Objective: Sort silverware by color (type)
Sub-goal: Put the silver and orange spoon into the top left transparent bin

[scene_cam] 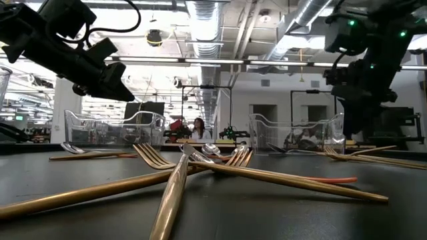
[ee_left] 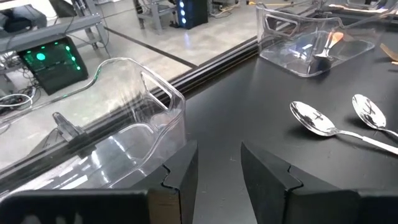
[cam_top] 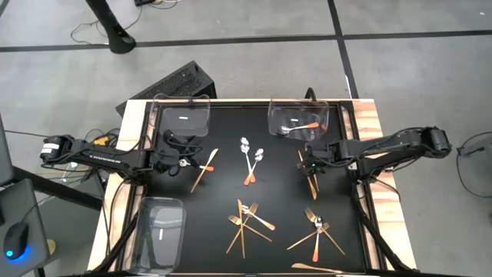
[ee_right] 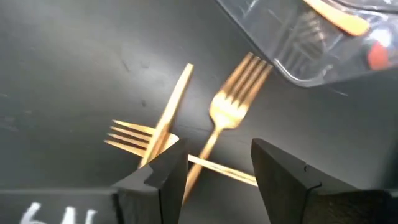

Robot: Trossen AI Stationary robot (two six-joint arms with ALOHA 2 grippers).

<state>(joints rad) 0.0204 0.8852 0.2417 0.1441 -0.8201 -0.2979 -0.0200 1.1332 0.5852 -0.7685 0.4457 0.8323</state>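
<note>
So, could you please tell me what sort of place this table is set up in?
Probably a robotics lab or open workshop. The low view shows exposed ceiling ducts and strip lights, the left wrist view shows a lit electronics box on the bare floor, and a person sits at a far bench.

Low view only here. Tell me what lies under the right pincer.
Observer: The right pincer hangs open over a gold fork, a second fork and a gold knife, which overlap.
Operator: Now report the tray next to it.
Observer: That clear tray holds a spoon with an orange handle.
Operator: Report the left pincer.
Observer: The left pincer is open and holds nothing, beside another clear tray.
</note>
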